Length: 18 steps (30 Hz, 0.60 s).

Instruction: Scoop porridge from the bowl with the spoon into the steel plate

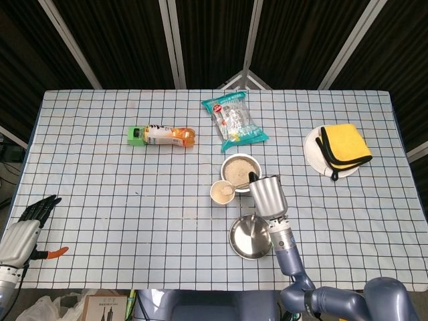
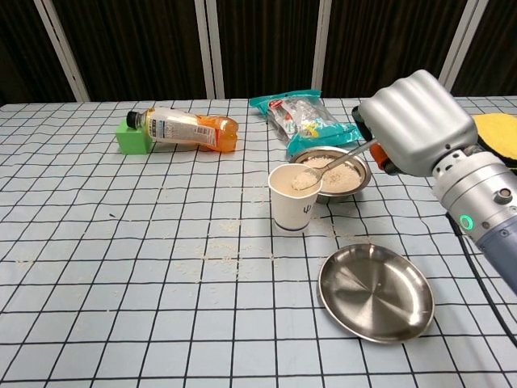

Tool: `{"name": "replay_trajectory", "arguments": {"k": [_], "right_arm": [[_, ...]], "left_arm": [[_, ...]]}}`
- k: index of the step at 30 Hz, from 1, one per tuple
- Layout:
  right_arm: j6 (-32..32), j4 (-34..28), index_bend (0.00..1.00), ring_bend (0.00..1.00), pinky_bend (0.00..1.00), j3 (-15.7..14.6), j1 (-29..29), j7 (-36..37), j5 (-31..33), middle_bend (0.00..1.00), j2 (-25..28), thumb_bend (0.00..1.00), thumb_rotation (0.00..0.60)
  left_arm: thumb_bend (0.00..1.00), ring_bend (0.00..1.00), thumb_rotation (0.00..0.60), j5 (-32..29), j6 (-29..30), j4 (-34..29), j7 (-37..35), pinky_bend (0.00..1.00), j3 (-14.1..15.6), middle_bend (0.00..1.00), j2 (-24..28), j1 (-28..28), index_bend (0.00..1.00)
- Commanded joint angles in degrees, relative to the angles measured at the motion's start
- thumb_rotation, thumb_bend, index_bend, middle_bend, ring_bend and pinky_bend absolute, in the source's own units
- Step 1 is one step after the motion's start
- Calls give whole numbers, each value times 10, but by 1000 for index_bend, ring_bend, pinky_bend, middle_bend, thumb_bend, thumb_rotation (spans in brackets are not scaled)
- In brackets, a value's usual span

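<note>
My right hand (image 2: pixel 414 121) (image 1: pixel 267 194) grips the handle of a metal spoon (image 2: pixel 317 175). The spoon's tip, loaded with pale porridge, hangs over the white paper cup (image 2: pixel 294 196) (image 1: pixel 222 192). Just behind the cup stands the steel bowl (image 2: pixel 358 174) (image 1: pixel 239 169) of porridge. The steel plate (image 2: pixel 376 293) (image 1: pixel 249 237) lies bare in front of the cup, below and near my right hand. My left hand (image 1: pixel 27 226) hovers at the table's near left corner, fingers apart, holding nothing.
An orange drink bottle (image 2: pixel 179 129) lies on its side at the back left. A teal snack bag (image 2: pixel 303 115) lies behind the bowl. A yellow cloth on a white plate (image 1: pixel 340 150) sits far right. Spilled grains dot the checked cloth near the cup.
</note>
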Motion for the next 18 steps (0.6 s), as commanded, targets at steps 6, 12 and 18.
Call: {"name": "replay_trajectory", "arguments": {"k": [6, 12, 18], "right_arm": [[1, 78, 652, 1000, 981, -31, 14, -14, -74, 951, -11, 559, 600], [-5, 128, 652, 1000, 981, -42, 25, -22, -114, 952, -14, 559, 600], [-12, 150, 652, 1000, 982, -48, 32, -49, -140, 951, -4, 559, 600]], "left_arm": [[0, 0, 600, 1, 3, -2, 11, 0, 1, 0, -3, 1, 0], [0, 0, 600, -2, 2, -1, 8, 0, 0, 0, -2, 1, 0], [0, 0, 600, -8, 0, -3, 18, 0, 0, 0, -3, 1, 0]]}}
